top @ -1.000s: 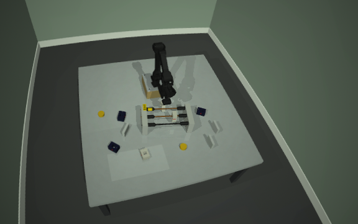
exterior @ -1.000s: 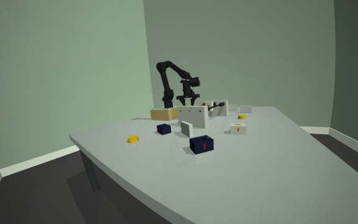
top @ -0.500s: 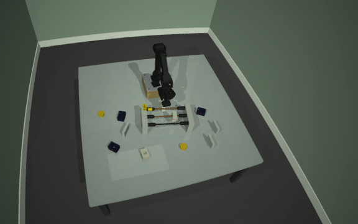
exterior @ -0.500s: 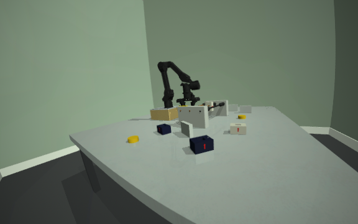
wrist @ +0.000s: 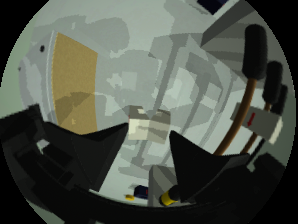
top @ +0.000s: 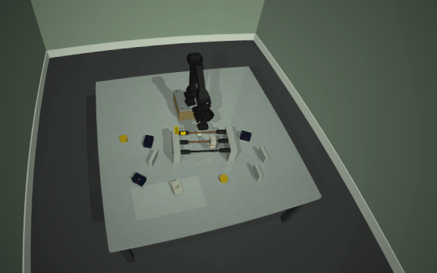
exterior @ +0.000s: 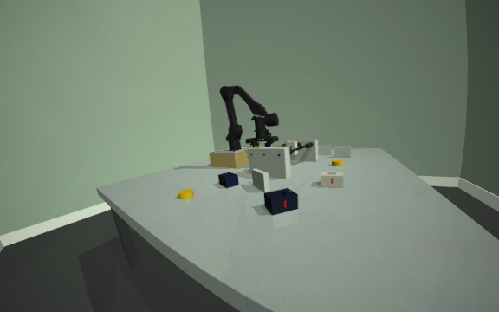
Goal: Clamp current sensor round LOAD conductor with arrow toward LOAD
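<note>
Passable from above between tan block (top: 186, 114) (exterior: 223, 159) (wrist: 75, 80) and nearest conductor (top: 211, 132) (wrist: 242, 117); blocked sideways by white end panels (top: 177, 149) (exterior: 268, 165) (wrist: 160, 181).

The arm (top: 202, 85) (exterior: 230, 114) is matte black; segmented, with bulky joints; its claw (top: 202, 129) (exterior: 262, 146) (wrist: 149, 129) tapers.

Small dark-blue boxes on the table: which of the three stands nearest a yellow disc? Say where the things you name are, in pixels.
The dark-blue box (top: 148, 141) (exterior: 228, 179) beside the white frame's yellow-labelled end; a yellow disc (top: 123, 139) (exterior: 185, 194) lies closest to it.
</note>
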`<state>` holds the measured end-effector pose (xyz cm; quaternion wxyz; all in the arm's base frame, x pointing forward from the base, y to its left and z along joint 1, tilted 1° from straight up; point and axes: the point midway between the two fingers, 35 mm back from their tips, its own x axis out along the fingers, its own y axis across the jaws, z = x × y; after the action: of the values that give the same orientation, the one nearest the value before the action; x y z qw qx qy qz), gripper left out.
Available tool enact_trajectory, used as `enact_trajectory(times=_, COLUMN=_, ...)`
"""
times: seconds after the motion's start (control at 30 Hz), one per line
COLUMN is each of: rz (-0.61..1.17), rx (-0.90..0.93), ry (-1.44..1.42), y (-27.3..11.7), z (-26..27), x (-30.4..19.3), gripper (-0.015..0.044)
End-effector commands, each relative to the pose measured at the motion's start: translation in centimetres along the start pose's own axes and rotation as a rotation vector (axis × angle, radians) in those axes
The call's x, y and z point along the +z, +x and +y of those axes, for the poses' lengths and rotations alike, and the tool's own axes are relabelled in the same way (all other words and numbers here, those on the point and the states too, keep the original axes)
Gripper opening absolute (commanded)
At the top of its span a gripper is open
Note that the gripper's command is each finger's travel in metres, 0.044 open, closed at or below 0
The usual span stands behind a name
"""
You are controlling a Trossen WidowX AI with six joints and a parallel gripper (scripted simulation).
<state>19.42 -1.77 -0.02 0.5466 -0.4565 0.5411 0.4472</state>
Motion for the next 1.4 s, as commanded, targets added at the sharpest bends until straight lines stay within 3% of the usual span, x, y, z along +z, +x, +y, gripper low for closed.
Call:
enact_trajectory(times=0.0, rz=0.0, rx=-0.002, ry=0.0, y=0.0, z=0.0, x=0.0, gripper=0.024)
enact_trajectory(times=0.2, rz=0.0, rx=-0.002, ry=0.0, y=0.0, z=0.0, x=0.0, gripper=0.02)
enact_trajectory(times=0.47, rz=-0.001, rx=-0.001, ry=-0.001, y=-2.7, z=-0.7, x=0.1, gripper=0.0)
enact_trajectory(times=1.1, rz=-0.002, rx=0.006, ry=-0.004, y=-11.8, z=-1.4, x=0.1, gripper=0.0)
enact_trajectory(times=1.37, rz=-0.002, rx=0.006, ry=0.01, y=-12.4, z=-2.2, x=-0.4, gripper=0.0)
